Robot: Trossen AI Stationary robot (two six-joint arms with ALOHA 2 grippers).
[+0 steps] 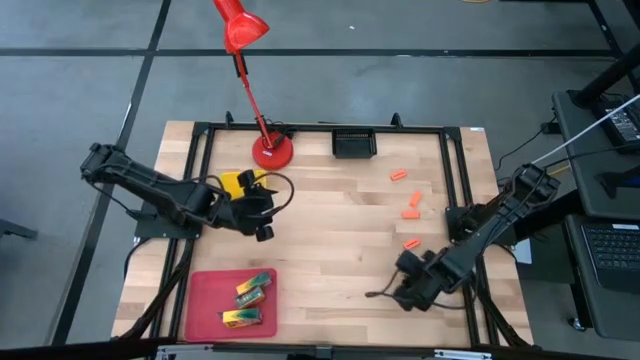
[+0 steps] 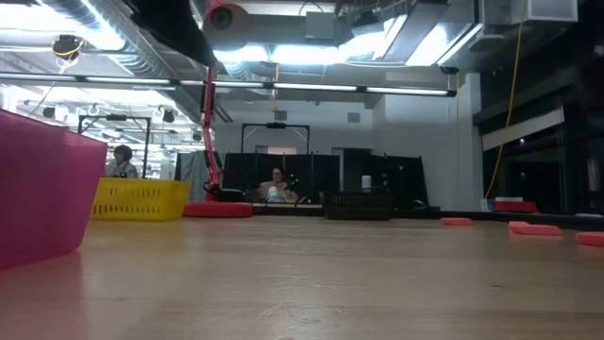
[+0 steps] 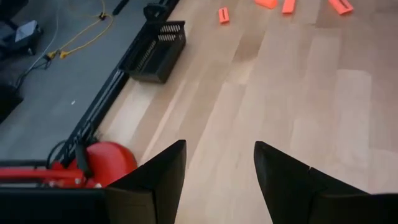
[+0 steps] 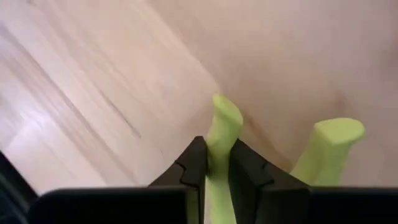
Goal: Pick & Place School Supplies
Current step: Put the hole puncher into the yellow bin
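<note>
A: Hand tool [image 4: 222, 134], yellow-green handle: we see it pinched in the right gripper [image 4: 213, 167] near the bench's [image 1: 340, 230] front right corner.
B: And the left gripper [image 3: 219, 163]?
A: Spread wide, holding nothing, near the left edge. Beyond, we see orange pieces [image 1: 411, 208] toward the far right.

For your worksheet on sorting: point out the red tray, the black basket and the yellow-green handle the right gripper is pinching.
red tray [image 1: 205, 303], high view, bare floor.
black basket [image 1: 353, 143], high view, its middle.
yellow-green handle [image 4: 224, 124], right wrist view, its tip.
</note>
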